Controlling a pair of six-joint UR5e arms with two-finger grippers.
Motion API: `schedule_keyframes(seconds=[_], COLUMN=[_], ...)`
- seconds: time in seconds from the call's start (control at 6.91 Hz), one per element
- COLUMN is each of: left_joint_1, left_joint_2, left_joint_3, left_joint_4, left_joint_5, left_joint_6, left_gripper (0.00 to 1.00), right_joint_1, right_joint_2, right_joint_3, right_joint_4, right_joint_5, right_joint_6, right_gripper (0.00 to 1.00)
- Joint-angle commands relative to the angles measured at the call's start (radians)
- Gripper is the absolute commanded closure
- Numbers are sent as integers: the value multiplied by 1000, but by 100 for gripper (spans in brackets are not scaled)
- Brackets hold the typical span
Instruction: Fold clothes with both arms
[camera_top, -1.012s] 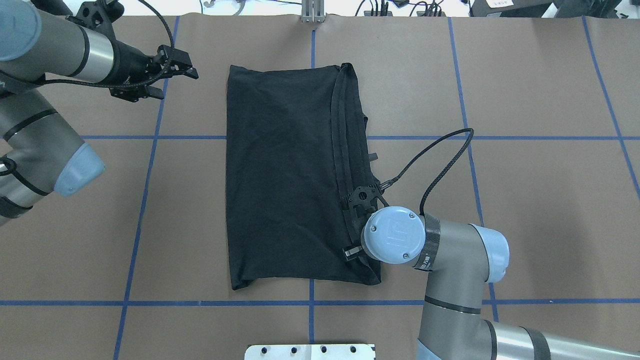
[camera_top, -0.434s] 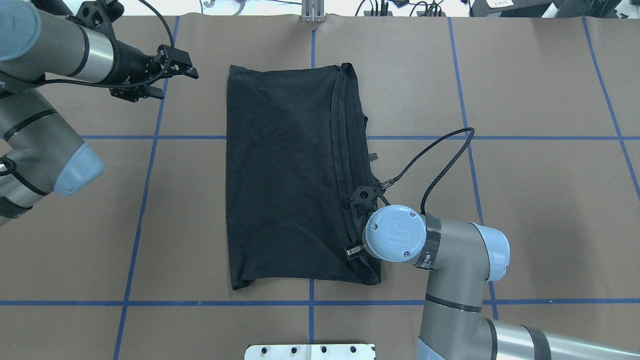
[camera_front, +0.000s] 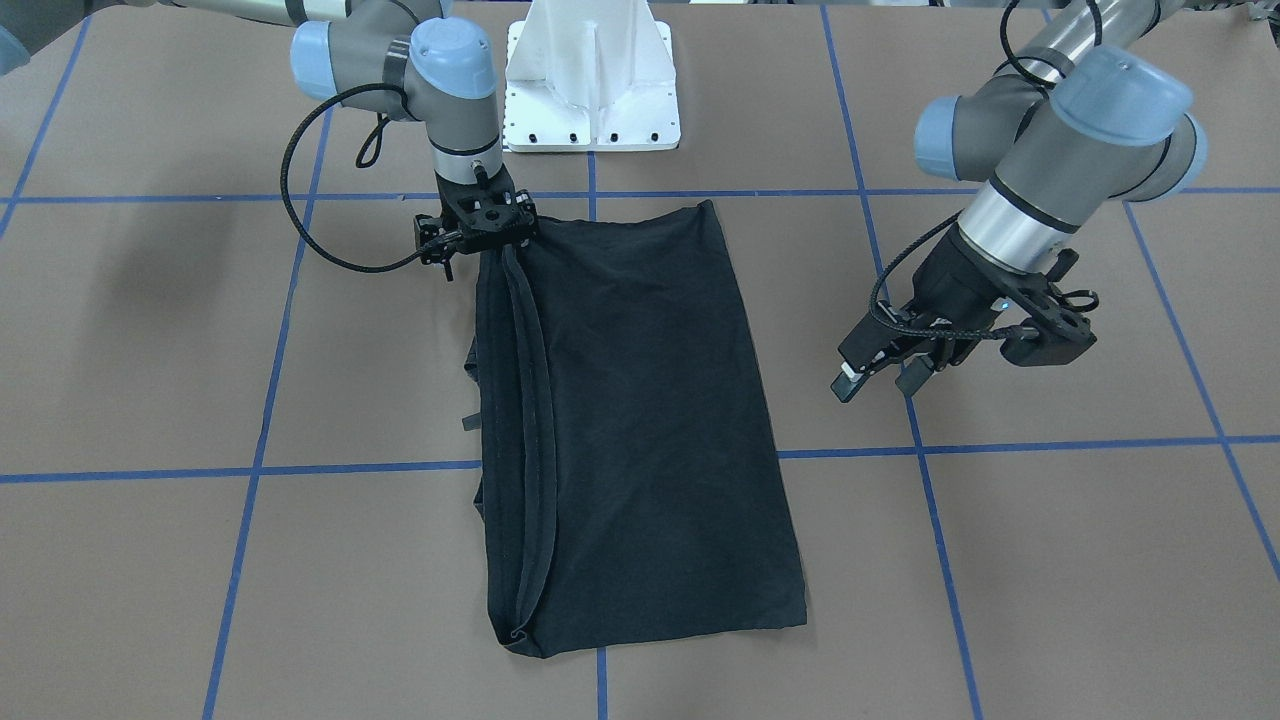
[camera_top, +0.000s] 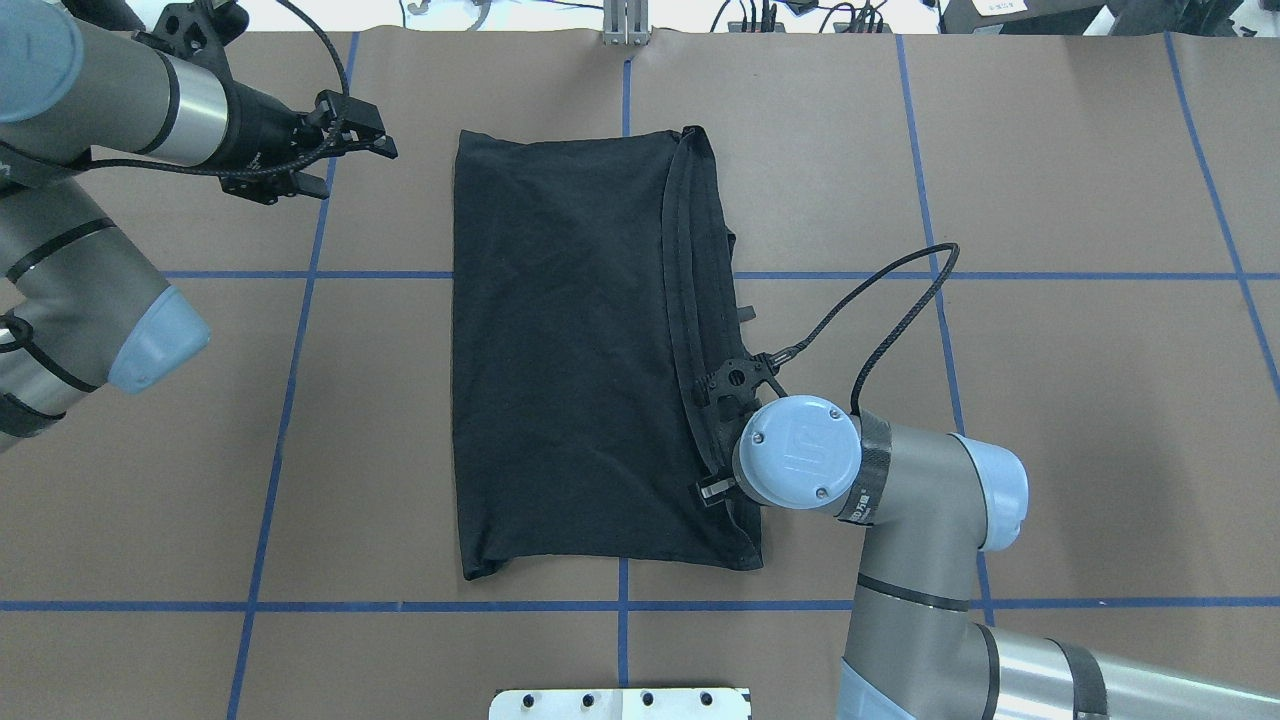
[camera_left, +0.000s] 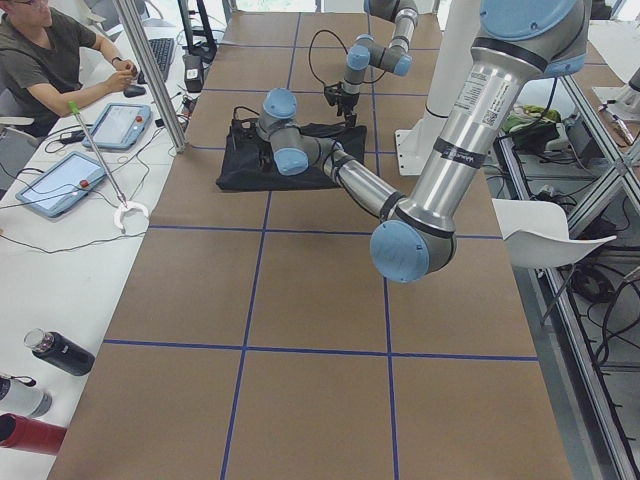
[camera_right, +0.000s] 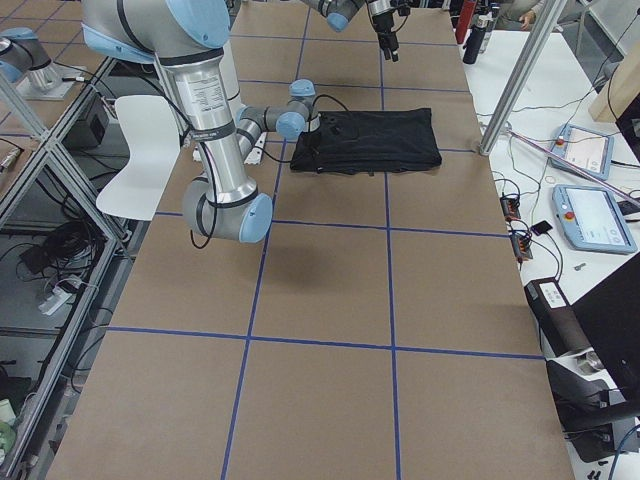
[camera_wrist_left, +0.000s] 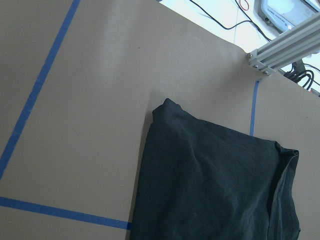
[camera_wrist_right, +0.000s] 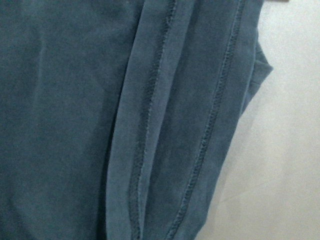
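Folded black T-shirt (camera_top: 570, 350) flat on the worktop (camera_front: 1050, 560); right gripper (camera_front: 487, 232) at its hemmed edge, left gripper (camera_front: 876, 384) off to one side.
Just under the right gripper, its wrist view shows stacked stitched hems (camera_wrist_right: 150, 100) with bare worktop beside them. Its fingers lie outside that view, and the overhead view mostly hides them beneath the blue wrist cap (camera_top: 797, 450), but it is released. The front view best shows its black body, at the shirt's edge near a corner. Well apart from the cloth, the left gripper hangs released, grasping nothing. Its wrist view takes in a shirt corner and a blue tape line (camera_wrist_left: 255, 107).
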Motion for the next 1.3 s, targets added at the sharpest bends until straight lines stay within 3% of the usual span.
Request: schedule_keyframes(seconds=[0.0,1.16], left_joint_1=[0,0], left_joint_2=[0,20], left_joint_3=[-1,-3], left_joint_4=[0,-2], left_joint_5=[0,0], left_joint_6=[-2,0], left_gripper=[0,0], right_joint_1=[25,33], right_joint_2=[-3,35], right_joint_3=[0,-60], right_joint_4=[-2,14], right_joint_5=[9,7], right_joint_6=[-16,-22], right_gripper=[0,0])
